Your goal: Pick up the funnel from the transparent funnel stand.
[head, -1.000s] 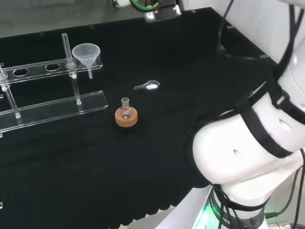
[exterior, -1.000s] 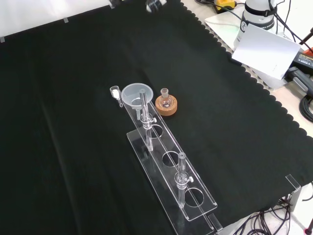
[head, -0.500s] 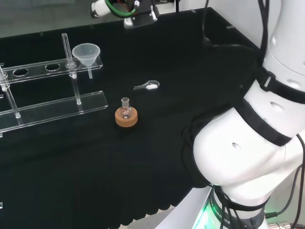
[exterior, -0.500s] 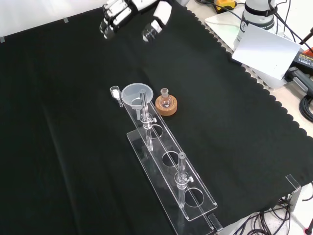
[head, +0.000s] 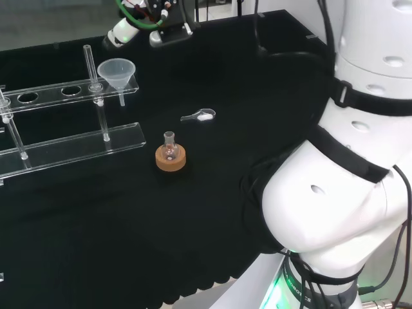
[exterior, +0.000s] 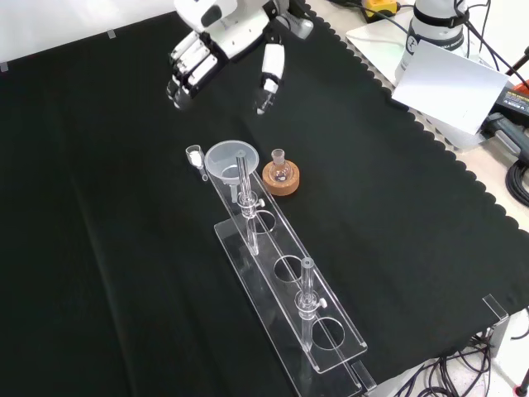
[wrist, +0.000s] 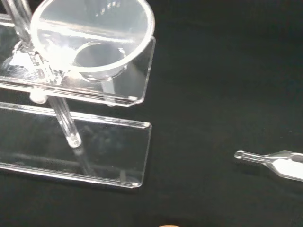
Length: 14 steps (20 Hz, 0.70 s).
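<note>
While our black and white hand (exterior: 221, 51) hangs with fingers spread and empty above the cloth, we judge it must drop toward the clear plastic funnel (exterior: 229, 161), seated upright in the transparent funnel stand's (exterior: 285, 285) end hole nearest the hand.
</note>
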Each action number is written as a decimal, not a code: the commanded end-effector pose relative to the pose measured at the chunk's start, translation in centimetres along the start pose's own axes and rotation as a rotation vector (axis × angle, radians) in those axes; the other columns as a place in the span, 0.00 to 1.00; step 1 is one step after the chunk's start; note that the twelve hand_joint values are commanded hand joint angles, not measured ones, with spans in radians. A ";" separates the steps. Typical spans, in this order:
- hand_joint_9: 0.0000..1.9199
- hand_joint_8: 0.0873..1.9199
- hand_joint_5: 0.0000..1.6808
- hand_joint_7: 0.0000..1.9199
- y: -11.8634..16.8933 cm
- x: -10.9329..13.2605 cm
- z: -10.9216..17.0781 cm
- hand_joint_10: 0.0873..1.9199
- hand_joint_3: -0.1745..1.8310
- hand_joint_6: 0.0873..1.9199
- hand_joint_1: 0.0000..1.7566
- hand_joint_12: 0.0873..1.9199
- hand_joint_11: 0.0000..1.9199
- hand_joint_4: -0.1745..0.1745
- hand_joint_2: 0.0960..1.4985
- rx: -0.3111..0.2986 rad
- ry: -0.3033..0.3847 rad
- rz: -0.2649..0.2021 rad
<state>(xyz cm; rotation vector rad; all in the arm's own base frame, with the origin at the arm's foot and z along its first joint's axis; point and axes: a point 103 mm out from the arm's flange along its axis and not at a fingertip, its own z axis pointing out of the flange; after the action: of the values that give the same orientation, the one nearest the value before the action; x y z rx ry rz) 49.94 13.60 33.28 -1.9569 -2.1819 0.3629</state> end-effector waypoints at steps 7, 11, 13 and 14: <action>0.06 0.13 0.03 0.00 2.1 1.9 2.6 0.36 0.18 0.00 0.23 0.75 0.06 0.55 0.48 0.135 -0.027 -0.014; 0.03 0.09 0.02 0.00 2.4 2.4 3.3 0.38 0.17 0.00 0.26 0.76 0.07 0.55 0.47 0.167 -0.049 -0.014; 0.02 0.07 0.01 0.00 2.5 2.7 3.7 0.40 0.16 0.00 0.28 0.77 0.08 0.54 0.46 0.177 -0.058 -0.022; 0.02 0.06 0.01 0.00 2.6 2.9 3.8 0.40 0.16 0.00 0.28 0.77 0.08 0.53 0.46 0.186 -0.062 -0.020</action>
<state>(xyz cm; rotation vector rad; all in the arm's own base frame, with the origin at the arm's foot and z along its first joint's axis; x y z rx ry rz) 51.10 15.71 29.59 -1.8571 -2.1228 0.5316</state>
